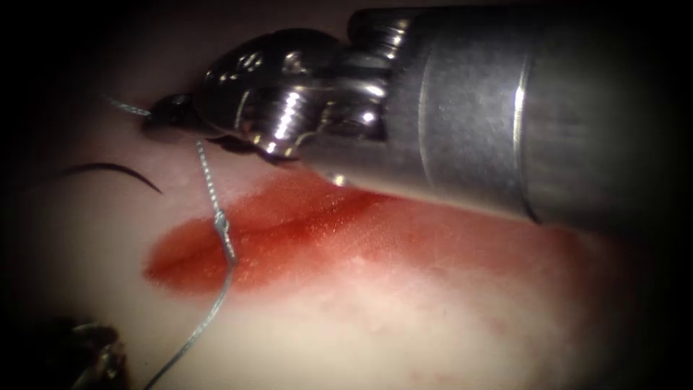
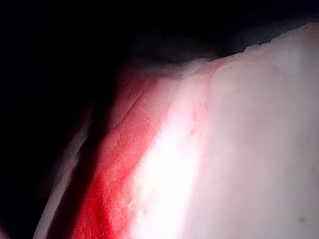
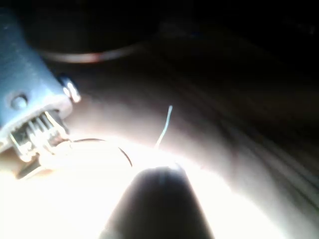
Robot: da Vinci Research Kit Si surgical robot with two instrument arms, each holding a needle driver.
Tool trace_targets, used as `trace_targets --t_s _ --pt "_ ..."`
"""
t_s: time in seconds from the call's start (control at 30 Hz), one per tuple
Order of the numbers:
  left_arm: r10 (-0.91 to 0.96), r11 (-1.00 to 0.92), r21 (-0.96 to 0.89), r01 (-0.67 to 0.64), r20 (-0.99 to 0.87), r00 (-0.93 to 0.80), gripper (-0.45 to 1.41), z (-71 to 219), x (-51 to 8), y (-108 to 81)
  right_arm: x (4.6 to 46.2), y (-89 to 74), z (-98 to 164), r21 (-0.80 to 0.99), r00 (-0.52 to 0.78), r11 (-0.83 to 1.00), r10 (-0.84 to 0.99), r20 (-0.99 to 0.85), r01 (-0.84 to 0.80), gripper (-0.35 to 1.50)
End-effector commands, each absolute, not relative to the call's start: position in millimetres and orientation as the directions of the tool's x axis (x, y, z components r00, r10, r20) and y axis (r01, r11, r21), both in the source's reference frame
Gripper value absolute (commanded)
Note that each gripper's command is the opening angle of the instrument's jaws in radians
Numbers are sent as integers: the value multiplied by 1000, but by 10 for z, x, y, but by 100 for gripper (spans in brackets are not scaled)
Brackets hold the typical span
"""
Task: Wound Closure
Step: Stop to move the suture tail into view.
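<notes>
Left of the cut (image 1: 274, 231): my right tool (image 1: 173, 112) pinches thread (image 1: 216, 209); needle (image 1: 115, 172) lies free on the tissue (image 1: 404, 325); left tool (image 1: 97, 354) I cannot tell.

Tissue (image 1: 404, 325) serves as the carrying surface. Red fluid (image 1: 289, 238) is pooled along the cut (image 1: 274, 225). Thread (image 1: 216, 209) is laid across the cut's left end. Needle (image 1: 115, 172) is seen lying on the tissue, left of the cut.
</notes>
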State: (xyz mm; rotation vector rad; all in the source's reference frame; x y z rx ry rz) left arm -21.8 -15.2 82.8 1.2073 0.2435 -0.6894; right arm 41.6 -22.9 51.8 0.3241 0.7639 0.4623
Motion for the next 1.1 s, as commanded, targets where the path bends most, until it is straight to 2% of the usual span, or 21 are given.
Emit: trace_targets --t_s 0.03,0.2,0.3,0.43,0.57,1.1 --pt "-349 226 764 604 -516 782 -45 832 -229 -149 421 -225 527 422 622 854 514 -590 -306 -35" --pt "-274 400 699 593 -526 805 -45 845 -256 -182 414 -231 541 404 615 845 533 -581 -350 -35" --pt "-202 578 609 543 -538 819 -45 847 -277 -200 415 -230 543 397 608 836 548 -574 -379 -35" --pt "-179 615 601 510 -524 833 -45 834 -291 -209 418 -227 545 392 591 826 564 -577 -405 -35" --pt "-128 734 510 449 -546 828 -45 828 -281 -215 421 -223 549 383 569 810 585 -578 -444 -35" --pt "-60 810 468 354 -535 843 -45 803 -284 -235 419 -211 548 294 552 803 577 -601 -519 -35"
